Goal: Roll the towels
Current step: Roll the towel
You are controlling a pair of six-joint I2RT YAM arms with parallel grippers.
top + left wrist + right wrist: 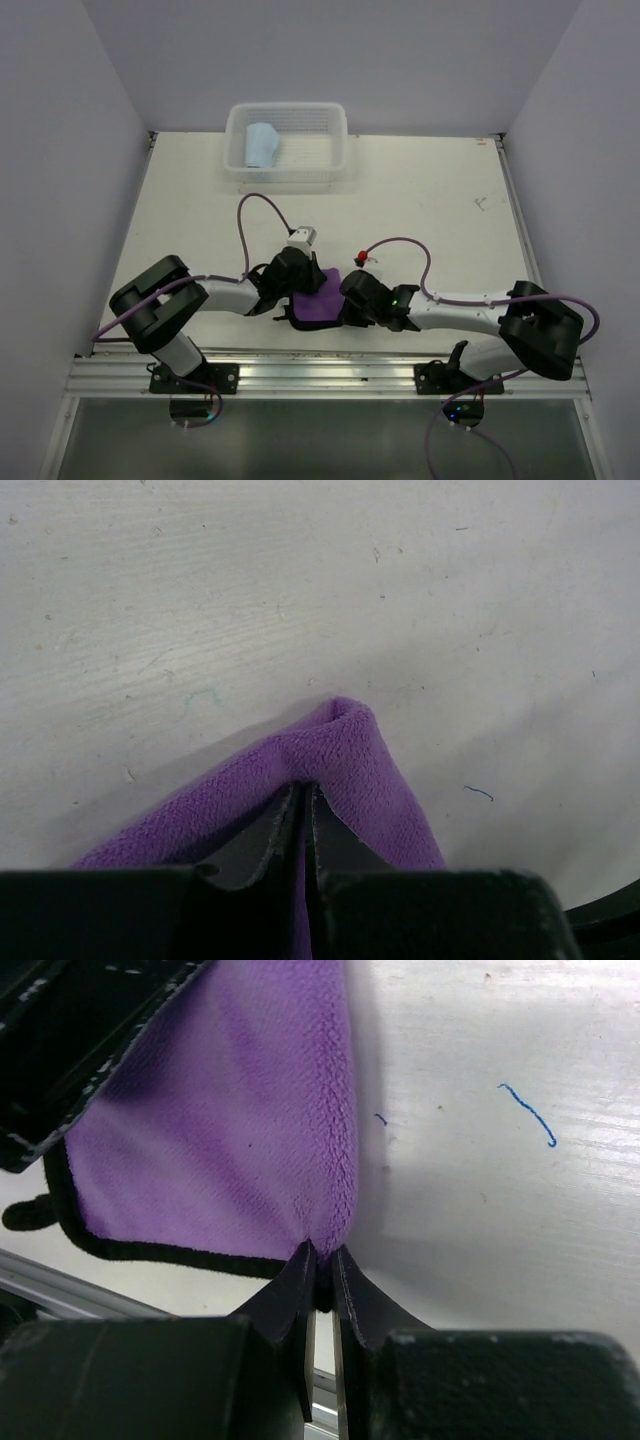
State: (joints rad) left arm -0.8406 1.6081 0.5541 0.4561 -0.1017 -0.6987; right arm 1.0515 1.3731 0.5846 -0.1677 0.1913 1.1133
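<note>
From where I stand, the purple towel [318, 300] lies on the white table [430, 200] at its near edge, between the two wrists, which crowd over it and hide much of it from above. The left gripper [305, 802] is closed tight on a raised fold of the cloth, and the purple pile peaks in a little tent just past its fingertips. The right gripper [322, 1260] is pinched on the towel's near corner, right where the black-edged hem meets the folded purple side. A black housing [60, 1050] juts over the cloth at the upper left of the right wrist's view. The light blue towel [263, 145] sits well apart, rolled up in the left part of the white basket [340, 150] at the far edge of the table. Purple cables [262, 203] loop up from both arms, and an aluminium rail [320, 372] runs beneath their bases. A stray blue thread [528, 1115] lies on the tabletop to the right of the towel, with small specks and scuffs around it.
</note>
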